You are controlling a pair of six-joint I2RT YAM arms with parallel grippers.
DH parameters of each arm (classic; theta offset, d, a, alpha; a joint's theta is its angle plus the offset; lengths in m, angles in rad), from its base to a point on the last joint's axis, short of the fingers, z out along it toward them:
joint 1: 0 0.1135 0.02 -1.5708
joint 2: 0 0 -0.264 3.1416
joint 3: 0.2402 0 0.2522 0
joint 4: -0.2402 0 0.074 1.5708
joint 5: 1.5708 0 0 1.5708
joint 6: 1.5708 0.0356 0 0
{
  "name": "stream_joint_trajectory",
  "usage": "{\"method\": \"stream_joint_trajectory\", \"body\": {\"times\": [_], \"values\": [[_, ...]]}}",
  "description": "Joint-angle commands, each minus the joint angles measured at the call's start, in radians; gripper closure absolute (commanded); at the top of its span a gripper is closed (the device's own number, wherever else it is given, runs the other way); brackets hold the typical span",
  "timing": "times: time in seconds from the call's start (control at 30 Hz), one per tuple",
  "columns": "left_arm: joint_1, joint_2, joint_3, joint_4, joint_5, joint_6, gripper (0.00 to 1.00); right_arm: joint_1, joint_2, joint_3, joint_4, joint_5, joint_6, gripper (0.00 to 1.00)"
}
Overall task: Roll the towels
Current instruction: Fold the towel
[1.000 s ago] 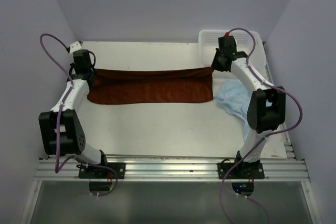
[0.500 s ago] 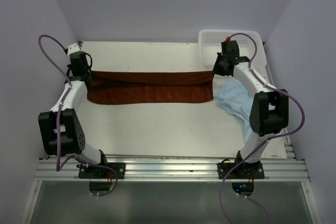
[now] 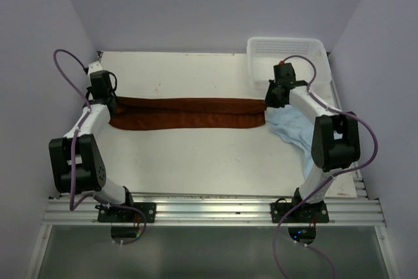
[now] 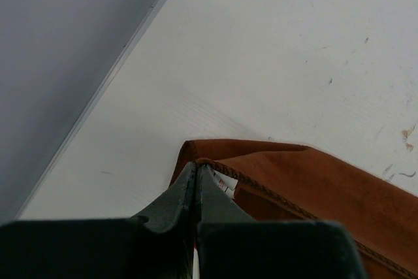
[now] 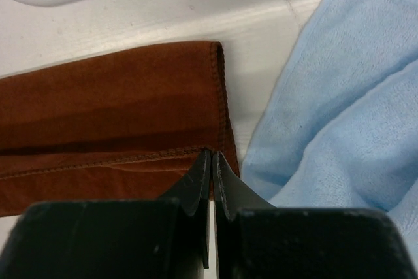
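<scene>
The rust-brown towel, lying on the table left of the light blue towel, is clamped at its ends by the left hand and the right hand.

Both arms reach forward, wrists tilted down. Left gripper and right gripper each pinch shut on an end of the brown towel.

light blue towel partly under right arm, rust towel cut off at wrist views' edges
</scene>
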Motion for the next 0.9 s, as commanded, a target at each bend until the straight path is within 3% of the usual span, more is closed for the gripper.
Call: {"method": "stream_joint_trajectory", "body": {"times": [0.0, 0.87], "values": [[0.011, 0.007, -0.009, 0.035, -0.022, 0.0, 1.0, -0.002, -0.066, -0.034, 0.036, -0.001, -0.012, 1.0], [0.008, 0.022, -0.074, -0.022, -0.166, -0.012, 1.0, -0.004, -0.103, -0.218, 0.132, -0.026, -0.01, 0.98]]}}
